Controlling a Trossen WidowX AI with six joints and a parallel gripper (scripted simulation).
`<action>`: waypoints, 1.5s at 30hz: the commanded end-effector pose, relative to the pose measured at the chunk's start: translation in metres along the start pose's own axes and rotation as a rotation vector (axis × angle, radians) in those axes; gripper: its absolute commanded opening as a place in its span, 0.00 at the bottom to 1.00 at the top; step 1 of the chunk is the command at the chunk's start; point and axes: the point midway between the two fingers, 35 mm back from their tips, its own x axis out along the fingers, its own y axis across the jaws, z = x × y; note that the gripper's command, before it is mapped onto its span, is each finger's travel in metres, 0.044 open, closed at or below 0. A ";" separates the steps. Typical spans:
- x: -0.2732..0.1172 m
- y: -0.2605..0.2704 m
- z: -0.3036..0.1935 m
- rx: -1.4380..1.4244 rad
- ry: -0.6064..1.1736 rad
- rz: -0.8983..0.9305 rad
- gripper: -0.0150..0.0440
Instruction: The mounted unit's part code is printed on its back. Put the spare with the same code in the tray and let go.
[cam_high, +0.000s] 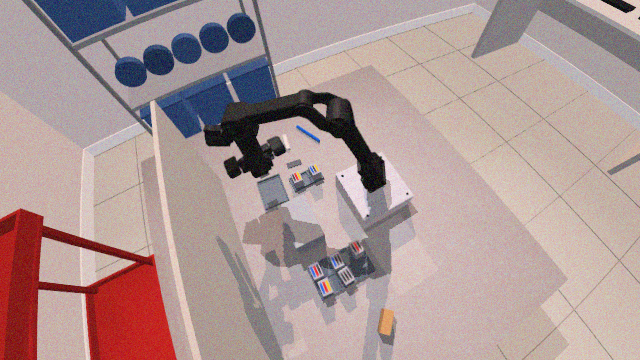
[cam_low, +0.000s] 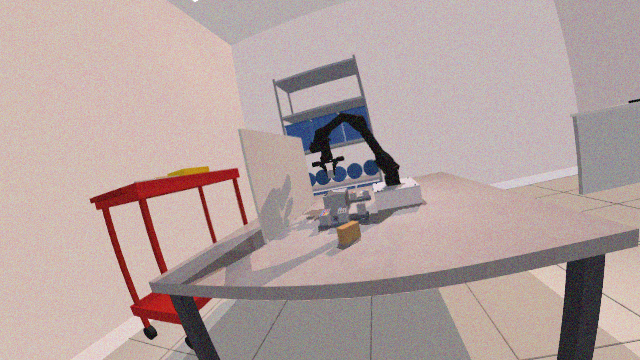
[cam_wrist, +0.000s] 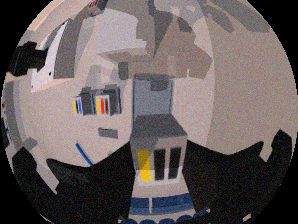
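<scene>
Wrist view shows the gripper (cam_wrist: 157, 163) clenched on a spare (cam_wrist: 157, 157), hanging above the tray (cam_wrist: 152, 99).

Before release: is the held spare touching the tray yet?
Apart. The wrist view shows the spare in the gripper, with the tray lying well beyond it.

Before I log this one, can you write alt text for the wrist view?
The gripper holds a small grey spare with a yellow stripe, directly above the grey tray on the table. Two more striped spares sit left of the tray, beside a blue pen.
</scene>
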 end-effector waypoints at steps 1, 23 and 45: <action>0.003 -0.002 -0.002 -0.006 -0.003 -0.006 0.25; 0.026 -0.006 -0.004 -0.006 -0.003 -0.006 0.25; 0.049 -0.008 -0.005 -0.006 -0.003 -0.006 0.25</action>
